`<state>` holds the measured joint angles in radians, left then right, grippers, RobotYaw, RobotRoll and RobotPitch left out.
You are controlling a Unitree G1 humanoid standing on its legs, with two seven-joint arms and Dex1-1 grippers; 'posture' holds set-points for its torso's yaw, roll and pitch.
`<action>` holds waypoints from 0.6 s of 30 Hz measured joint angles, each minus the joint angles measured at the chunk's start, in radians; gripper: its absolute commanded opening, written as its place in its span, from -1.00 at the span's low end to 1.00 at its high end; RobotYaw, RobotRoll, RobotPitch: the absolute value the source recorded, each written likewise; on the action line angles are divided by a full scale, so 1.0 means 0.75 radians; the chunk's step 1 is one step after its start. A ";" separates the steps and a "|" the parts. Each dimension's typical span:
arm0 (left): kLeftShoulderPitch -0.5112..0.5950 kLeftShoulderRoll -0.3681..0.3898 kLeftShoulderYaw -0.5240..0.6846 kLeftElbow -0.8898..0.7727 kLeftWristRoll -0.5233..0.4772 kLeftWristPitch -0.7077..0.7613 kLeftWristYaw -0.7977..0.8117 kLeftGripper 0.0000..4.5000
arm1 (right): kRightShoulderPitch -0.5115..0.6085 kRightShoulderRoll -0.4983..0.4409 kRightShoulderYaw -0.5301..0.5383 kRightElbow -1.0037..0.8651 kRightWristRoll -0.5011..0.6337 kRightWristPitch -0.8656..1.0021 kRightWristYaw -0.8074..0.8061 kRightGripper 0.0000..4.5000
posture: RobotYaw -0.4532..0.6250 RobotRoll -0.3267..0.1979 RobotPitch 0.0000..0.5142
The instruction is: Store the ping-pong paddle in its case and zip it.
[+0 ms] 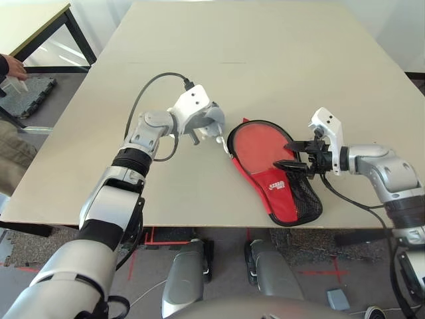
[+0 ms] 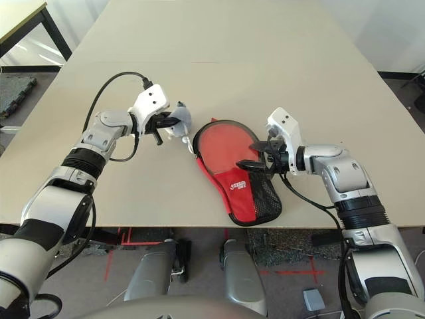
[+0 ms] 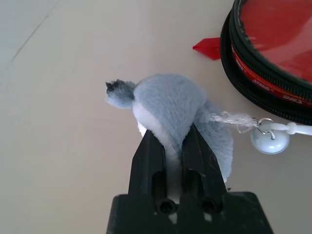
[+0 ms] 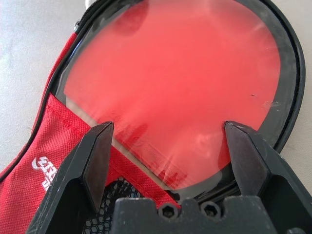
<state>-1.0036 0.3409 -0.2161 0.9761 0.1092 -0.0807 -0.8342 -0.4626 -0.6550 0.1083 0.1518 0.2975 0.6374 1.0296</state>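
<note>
At far left, a person's hand (image 1: 12, 66) shows beside a second table (image 1: 36, 23), off the main table (image 1: 265, 60). On the main table, the left gripper (image 3: 171, 146) has its fingers pinched tight on a small grey plush charm (image 3: 170, 105), which rests on the tabletop just beside the round end of the case (image 1: 272, 176). A thin white cord (image 3: 287, 128) with a small white bell (image 3: 269, 141) runs from the charm toward the case's black zipper edging. A red pull tab (image 3: 208, 47) lies at the rim of the case. The case lies flat, its round end covered by a clear window and its mesh pocket toward the table's near edge. The ping-pong paddle (image 4: 175, 83) sits inside it, red face up, its handle tucked beneath the red flap. At right, the right gripper (image 1: 297, 154) hovers over the case's middle, fingers (image 4: 97, 151) spread wide, holding nothing.
</note>
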 measured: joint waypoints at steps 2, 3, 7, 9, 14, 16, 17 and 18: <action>-0.033 -0.020 -0.002 0.055 0.020 -0.031 0.019 -0.96 | 0.002 0.002 0.001 -0.006 -0.009 -0.002 -0.007 1.00 | -0.16 0.25 -0.35; -0.052 -0.029 -0.003 0.086 0.029 -0.048 0.028 -0.96 | 0.004 0.004 0.002 -0.008 -0.010 -0.004 -0.012 1.00 | -0.17 0.25 -0.35; -0.133 -0.064 -0.029 0.191 0.089 -0.120 0.087 -0.96 | 0.018 0.006 0.003 -0.025 -0.028 -0.016 -0.024 1.00 | -0.19 0.25 -0.35; -0.164 -0.073 -0.046 0.227 0.122 -0.151 0.114 -0.96 | 0.025 0.006 0.004 -0.038 -0.035 -0.018 -0.027 1.00 | -0.20 0.25 -0.35; -0.213 -0.071 -0.055 0.291 0.176 -0.192 0.170 -0.96 | 0.036 0.006 0.005 -0.049 -0.045 -0.034 -0.037 1.00 | -0.19 0.25 -0.35; -0.214 -0.066 -0.055 0.295 0.186 -0.194 0.168 -0.96 | 0.038 0.007 0.005 -0.049 -0.046 -0.038 -0.040 1.00 | -0.17 0.25 -0.35; -0.214 -0.059 -0.056 0.296 0.195 -0.196 0.167 -0.96 | 0.038 0.008 0.006 -0.049 -0.048 -0.039 -0.042 1.00 | -0.17 0.25 -0.35; -0.214 -0.046 -0.057 0.296 0.207 -0.200 0.168 -0.96 | 0.037 0.009 0.008 -0.049 -0.051 -0.040 -0.043 1.00 | -0.17 0.25 -0.35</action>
<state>-1.1641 0.3065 -0.2586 1.1983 0.2643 -0.2310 -0.7082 -0.4345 -0.6486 0.1145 0.1154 0.2593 0.6072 0.9974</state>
